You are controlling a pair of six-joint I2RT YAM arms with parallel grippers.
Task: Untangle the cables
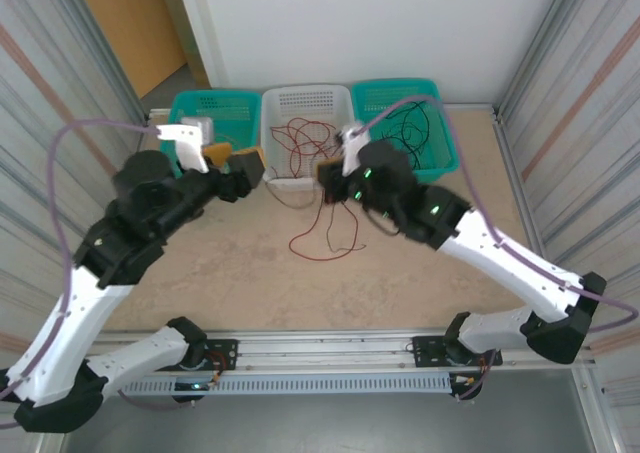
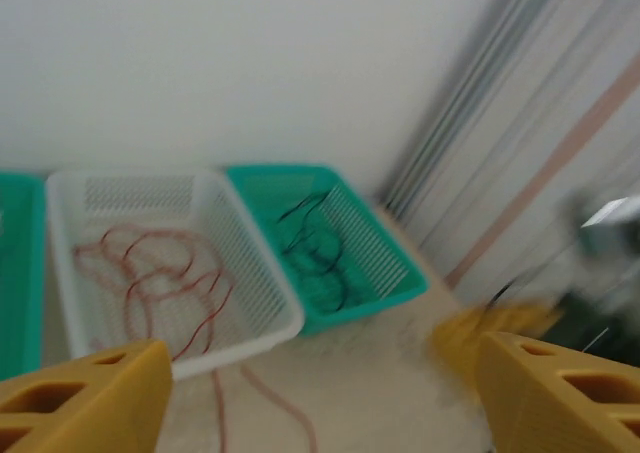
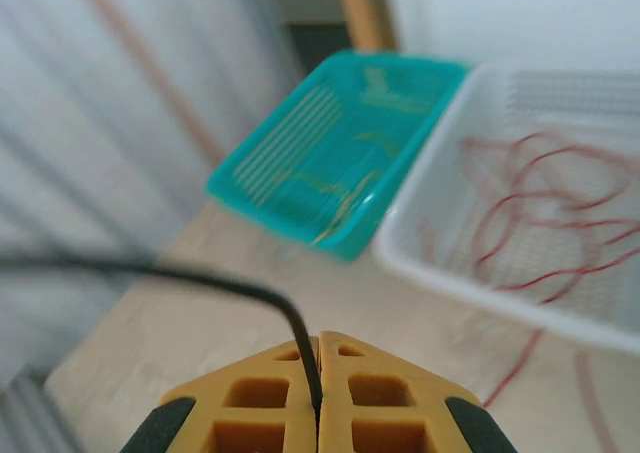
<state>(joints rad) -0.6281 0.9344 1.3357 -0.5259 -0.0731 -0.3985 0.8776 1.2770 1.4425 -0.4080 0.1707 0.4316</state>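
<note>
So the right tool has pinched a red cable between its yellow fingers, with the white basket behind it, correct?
Not red: the right wrist view shows the right tool shut on a black cable. The rest holds: its fingers are yellow and the white basket sits behind it, with the red cables inside.

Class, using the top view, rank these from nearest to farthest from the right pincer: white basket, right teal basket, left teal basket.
1. White basket, just behind the right pincer.
2. Right teal basket, off to its right.
3. Left teal basket, far left.
</note>
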